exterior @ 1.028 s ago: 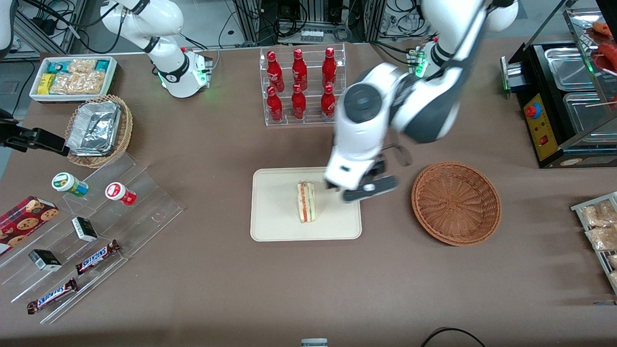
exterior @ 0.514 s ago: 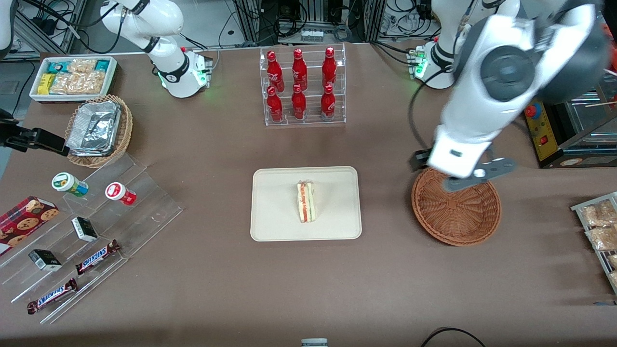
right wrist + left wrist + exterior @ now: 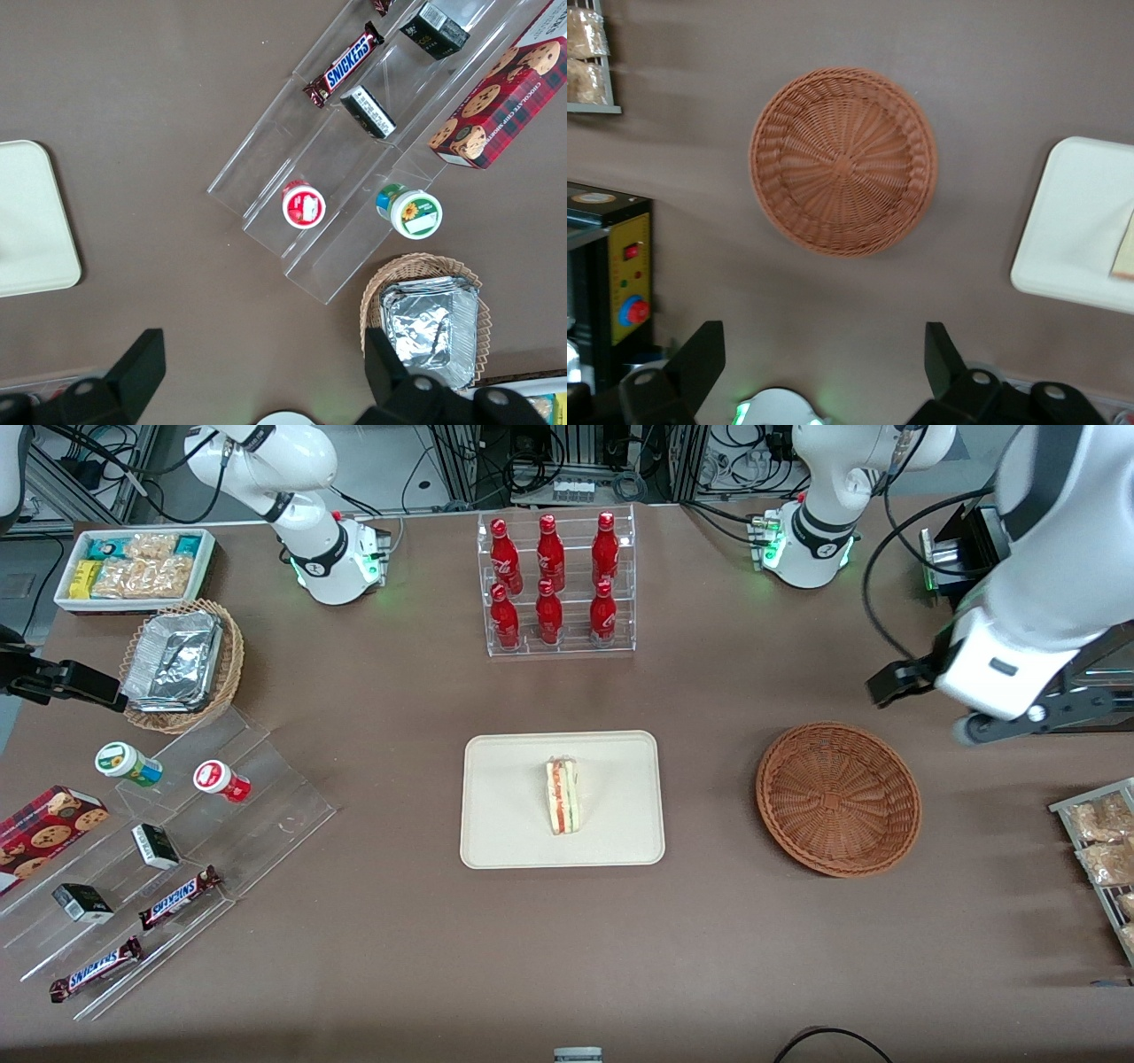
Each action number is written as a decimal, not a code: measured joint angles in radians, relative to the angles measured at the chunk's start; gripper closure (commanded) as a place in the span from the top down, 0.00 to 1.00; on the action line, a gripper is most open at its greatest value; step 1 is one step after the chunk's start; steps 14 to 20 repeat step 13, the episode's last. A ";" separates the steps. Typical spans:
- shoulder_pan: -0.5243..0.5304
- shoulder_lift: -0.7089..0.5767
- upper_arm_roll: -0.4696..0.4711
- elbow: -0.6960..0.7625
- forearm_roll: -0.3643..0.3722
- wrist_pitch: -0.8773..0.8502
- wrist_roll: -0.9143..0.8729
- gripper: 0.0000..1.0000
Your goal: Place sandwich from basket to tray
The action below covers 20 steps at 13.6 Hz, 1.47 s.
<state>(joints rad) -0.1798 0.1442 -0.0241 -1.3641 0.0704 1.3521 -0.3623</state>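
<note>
The sandwich point(image 3: 563, 795) stands on edge in the middle of the cream-white tray point(image 3: 505, 815), its red and green filling showing. Beside the tray, toward the working arm's end, the reddish-brown wicker basket point(image 3: 837, 797) holds nothing. My gripper point(image 3: 966, 704) hangs high over the table, a little farther from the front camera than the basket and nearer the working arm's end. In the left wrist view the gripper point(image 3: 824, 354) is open, with bare table and the top of a white robot base between its fingers. That view also shows the basket point(image 3: 842, 159), a corner of the tray point(image 3: 1072, 230) and a sliver of the sandwich point(image 3: 1125, 252).
A clear rack of red bottles point(image 3: 554, 584) stands farther back than the tray. A black machine point(image 3: 611, 274) and a rack of snack packets point(image 3: 1099, 841) sit at the working arm's end. An acrylic step stand point(image 3: 177, 824), a foil-tray basket point(image 3: 182, 664) and a white snack bin point(image 3: 133, 567) lie toward the parked arm's end.
My gripper has swung away from the tray, passed over the basket and risen toward the working arm's end. The sandwich has stayed on the tray.
</note>
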 measured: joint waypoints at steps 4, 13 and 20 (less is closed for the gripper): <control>0.106 -0.081 0.000 -0.069 -0.018 -0.018 0.205 0.99; 0.176 -0.188 0.054 -0.174 -0.023 -0.017 0.396 0.99; 0.176 -0.188 0.054 -0.174 -0.023 -0.017 0.396 0.99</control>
